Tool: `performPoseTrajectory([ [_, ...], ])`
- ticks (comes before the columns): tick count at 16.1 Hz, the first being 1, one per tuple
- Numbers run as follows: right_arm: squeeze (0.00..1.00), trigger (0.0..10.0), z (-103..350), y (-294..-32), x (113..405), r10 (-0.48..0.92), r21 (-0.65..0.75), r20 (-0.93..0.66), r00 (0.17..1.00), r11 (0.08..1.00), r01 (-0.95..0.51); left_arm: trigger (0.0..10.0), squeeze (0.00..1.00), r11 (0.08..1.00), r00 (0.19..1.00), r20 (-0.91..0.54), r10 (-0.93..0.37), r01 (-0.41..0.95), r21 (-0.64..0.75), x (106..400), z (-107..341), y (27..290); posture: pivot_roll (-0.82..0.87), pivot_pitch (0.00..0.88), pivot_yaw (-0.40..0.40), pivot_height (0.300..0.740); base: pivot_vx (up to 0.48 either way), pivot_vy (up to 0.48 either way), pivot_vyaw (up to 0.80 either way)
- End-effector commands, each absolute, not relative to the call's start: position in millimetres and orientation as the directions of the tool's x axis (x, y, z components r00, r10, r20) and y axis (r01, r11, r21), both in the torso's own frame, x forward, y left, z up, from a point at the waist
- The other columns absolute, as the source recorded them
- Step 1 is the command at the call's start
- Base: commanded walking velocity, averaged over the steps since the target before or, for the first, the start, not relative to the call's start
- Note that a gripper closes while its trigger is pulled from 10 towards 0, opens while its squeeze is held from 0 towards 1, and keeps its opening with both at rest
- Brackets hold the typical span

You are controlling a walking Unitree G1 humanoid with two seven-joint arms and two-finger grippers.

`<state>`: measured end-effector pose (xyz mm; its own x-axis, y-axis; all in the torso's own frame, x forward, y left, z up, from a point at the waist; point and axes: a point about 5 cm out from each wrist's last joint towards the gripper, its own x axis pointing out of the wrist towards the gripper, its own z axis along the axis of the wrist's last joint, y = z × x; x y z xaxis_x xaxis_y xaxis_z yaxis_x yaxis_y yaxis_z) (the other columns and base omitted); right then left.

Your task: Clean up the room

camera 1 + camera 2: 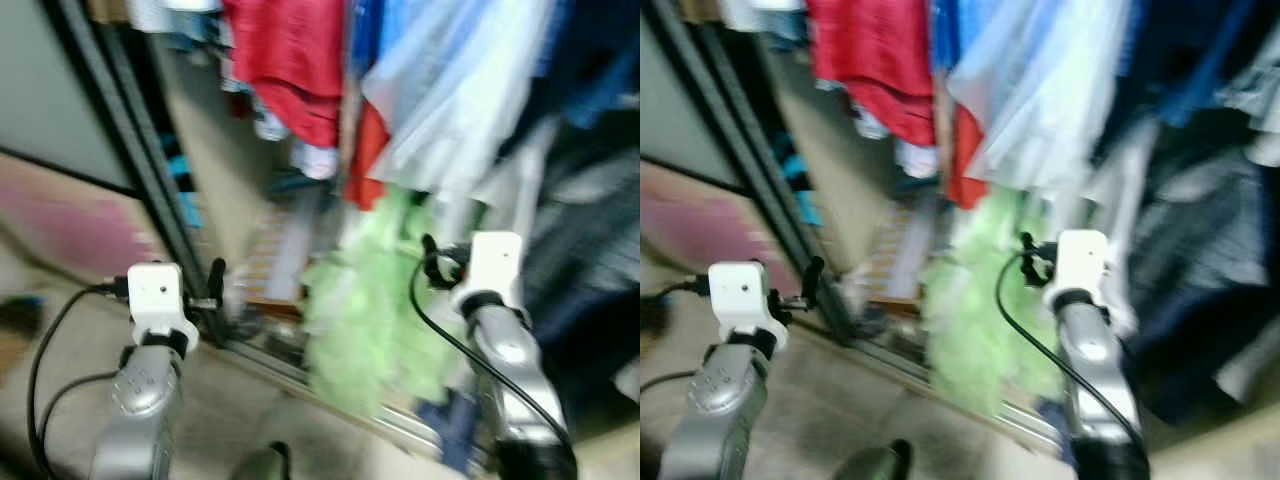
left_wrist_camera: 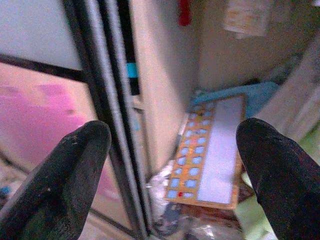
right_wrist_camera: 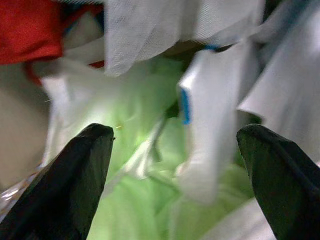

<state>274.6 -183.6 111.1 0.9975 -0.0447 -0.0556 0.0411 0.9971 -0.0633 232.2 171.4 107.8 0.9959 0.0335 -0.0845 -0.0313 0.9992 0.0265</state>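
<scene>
Before blurred wardrobe: left gripper [image 2: 172, 175], right gripper [image 3: 175, 170] jaws parted, empty; green garment [image 1: 365, 320] smeared.

Wardrobe: open, a dark sliding-door frame [image 1: 150, 170] running down at a slant.
Door panel: pale grey glass [image 2: 35, 30] up top, pinkish below.
Inner wall: plain beige [image 2: 160, 75].
Floor: grey-beige [image 1: 220, 410], a metal track [image 1: 330, 395] across it.
Picture: blurred throughout.
</scene>
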Motion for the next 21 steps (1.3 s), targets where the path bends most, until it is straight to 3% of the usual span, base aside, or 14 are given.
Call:
performPoseTrajectory([
  [1,0.00,10.0,115,-185,265,-0.031,-0.055,-0.057,0.998,0.998,0.027,10.0,0.00,0.997,0.997,-0.046,0.063,-0.061,0.044,229,115,175,0.00,0.000,0.004,0.740,0.000,0.000,0.80],
  [4,0.00,10.0,108,-189,241,-0.030,-0.065,-0.093,0.995,0.998,0.024,10.0,0.00,0.995,0.994,-0.083,0.069,-0.062,0.077,212,107,182,0.00,0.000,0.016,0.740,0.000,0.000,0.80],
  [9,0.00,10.0,116,-190,255,-0.007,-0.076,-0.071,0.997,0.997,0.002,10.0,0.00,0.996,0.995,-0.056,0.083,-0.080,0.046,221,111,182,0.00,0.000,0.004,0.740,0.000,0.000,0.80],
  [16,0.00,10.0,117,-178,277,0.119,-0.105,-0.096,0.988,0.986,-0.129,10.0,0.00,0.985,0.985,-0.024,0.170,-0.170,-0.003,230,113,183,0.08,0.000,-0.143,0.740,0.000,0.000,0.80],
  [19,0.00,10.0,118,-174,279,0.144,-0.107,-0.087,0.986,0.982,-0.153,10.0,0.00,0.996,0.997,-0.027,0.071,-0.070,0.049,224,114,182,0.08,0.000,-0.137,0.740,0.000,0.000,0.80],
  [21,0.00,10.0,113,-180,272,0.085,-0.088,-0.090,0.992,0.992,-0.093,10.0,0.00,0.997,0.996,-0.063,0.059,-0.056,0.055,218,110,184,0.06,0.000,-0.073,0.740,0.000,0.000,0.80],
])
